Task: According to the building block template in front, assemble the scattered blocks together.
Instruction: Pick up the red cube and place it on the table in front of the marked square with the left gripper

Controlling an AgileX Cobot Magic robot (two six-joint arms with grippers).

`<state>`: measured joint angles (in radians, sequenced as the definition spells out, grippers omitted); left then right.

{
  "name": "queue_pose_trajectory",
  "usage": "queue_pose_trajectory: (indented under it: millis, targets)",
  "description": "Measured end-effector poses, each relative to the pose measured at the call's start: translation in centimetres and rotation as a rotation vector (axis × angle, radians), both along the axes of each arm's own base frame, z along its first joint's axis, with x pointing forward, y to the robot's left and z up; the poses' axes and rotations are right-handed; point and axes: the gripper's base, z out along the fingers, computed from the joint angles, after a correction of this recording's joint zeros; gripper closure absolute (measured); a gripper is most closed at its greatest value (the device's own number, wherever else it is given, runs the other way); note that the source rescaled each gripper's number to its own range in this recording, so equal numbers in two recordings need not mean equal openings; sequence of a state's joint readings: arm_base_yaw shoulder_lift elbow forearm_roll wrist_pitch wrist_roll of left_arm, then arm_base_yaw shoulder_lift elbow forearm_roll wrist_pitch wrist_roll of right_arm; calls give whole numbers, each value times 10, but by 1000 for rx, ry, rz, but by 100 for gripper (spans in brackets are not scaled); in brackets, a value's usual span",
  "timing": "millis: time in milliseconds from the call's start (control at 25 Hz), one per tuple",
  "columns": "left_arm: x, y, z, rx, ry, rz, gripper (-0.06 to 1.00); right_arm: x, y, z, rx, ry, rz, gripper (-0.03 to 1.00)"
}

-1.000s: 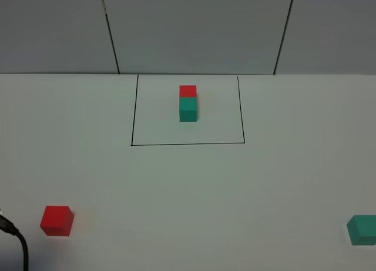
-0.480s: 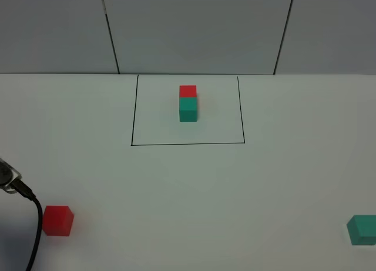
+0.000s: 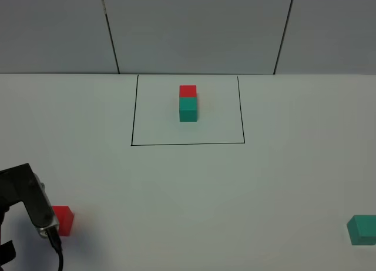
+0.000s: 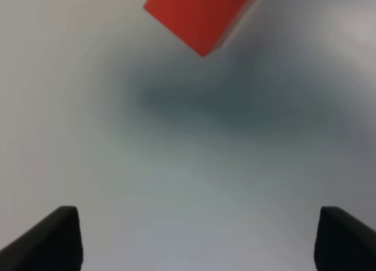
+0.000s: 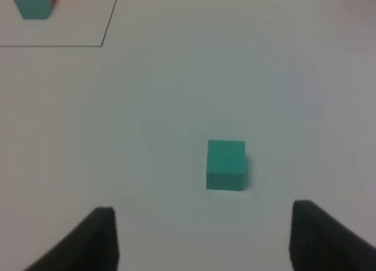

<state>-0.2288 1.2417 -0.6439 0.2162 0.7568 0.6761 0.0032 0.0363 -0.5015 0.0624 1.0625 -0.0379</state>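
The red block [image 4: 197, 15], one of the scattered pair, lies flat on the white desk [image 3: 235, 188] ahead of the left gripper [image 4: 198, 241]. It is past the fingertips rather than between them, with one corner turned back toward the gripper. That gripper's jaws stand wide apart, with desk surface showing between them. In the high view the left arm [image 3: 26, 200] covers the block's outer edge.

The teal block [image 5: 225, 165] lies ahead of the right gripper [image 5: 205, 238], roughly in line with the gap between its fingers and clear of both. These jaws are apart too and hold nothing. The two blocks are well apart, near opposite sides of the desk.

The building block template [image 3: 188, 103] is a red cube touching a teal cube in front of it. It stands inside the black-lined rectangle [image 3: 188, 144], far ahead of both grippers and close to the grey wall [image 3: 200, 30]
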Motion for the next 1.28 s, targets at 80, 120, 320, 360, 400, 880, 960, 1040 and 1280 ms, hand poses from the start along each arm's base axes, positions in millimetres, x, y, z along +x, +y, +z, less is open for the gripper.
queue_pose_trajectory:
  millis: [80, 120, 320, 360, 400, 880, 960, 1040, 1280]
  targets:
    - [-1, -4, 0, 10, 11, -46, 4, 0, 0, 0, 0, 0, 0, 40]
    - [-2, -6, 0, 13, 13, -67, 4, 0, 0, 0, 0, 0, 0, 40]
    - [-4, -14, 0, 21, 22, -130, 4, 0, 0, 0, 0, 0, 0, 40]
    - [-5, -14, 0, 24, 30, -131, 4, 0, 0, 0, 0, 0, 0, 40]
    - [-5, -13, 0, 27, 38, -133, 4, 0, 0, 0, 0, 0, 0, 40]
    - [-9, -11, -2, 66, 103, -209, 4, 0, 0, 0, 0, 0, 0, 40]
    - [-9, -12, -2, 69, 101, -250, 4, 0, 0, 0, 0, 0, 0, 40]
    - [-8, -13, -2, 66, 100, -288, 4, 0, 0, 0, 0, 0, 0, 40]
    - [-8, -14, -2, 55, 95, -307, 9, 0, 0, 0, 0, 0, 0, 40]
